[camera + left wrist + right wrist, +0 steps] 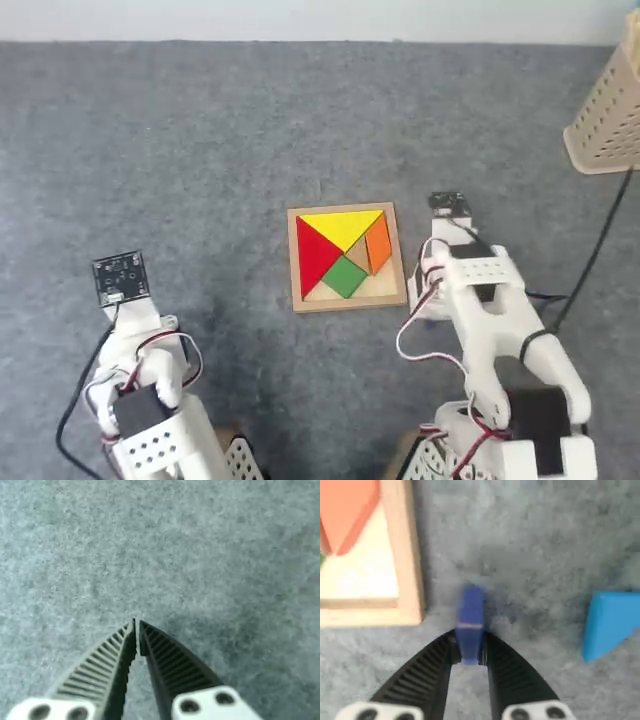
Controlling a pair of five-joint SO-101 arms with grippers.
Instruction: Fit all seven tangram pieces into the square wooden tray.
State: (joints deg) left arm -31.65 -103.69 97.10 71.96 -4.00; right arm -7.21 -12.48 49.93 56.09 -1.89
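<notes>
Grey fuzzy surface (pixel 200 150): everything sits on it.
Square wooden tray (pixel 347 305): in the middle of the surface. Inside it lie a yellow triangle (pixel 343 228), a red triangle (pixel 316 255), a green square (pixel 345 276), an orange slanted piece (pixel 378 246) and a small brown piece (pixel 357 256). The corner nearest the right arm is bare wood.
Right gripper (pixel 468 639): just beside that tray corner. It is closed on a thin dark blue piece (pixel 470 605) and pinches it by its edges.
Left gripper (pixel 136 625): shut tight with nothing in it, over the surface, well apart from the tray.
Light blue triangle (pixel 610 622): flat on the surface, outside the tray, near the dark blue piece.
What could go wrong: the dark blue piece is held by a small bit, so it may twist or slip out. It may bump the tray's rim or push the orange slanted piece, because the bare spot is small.
</notes>
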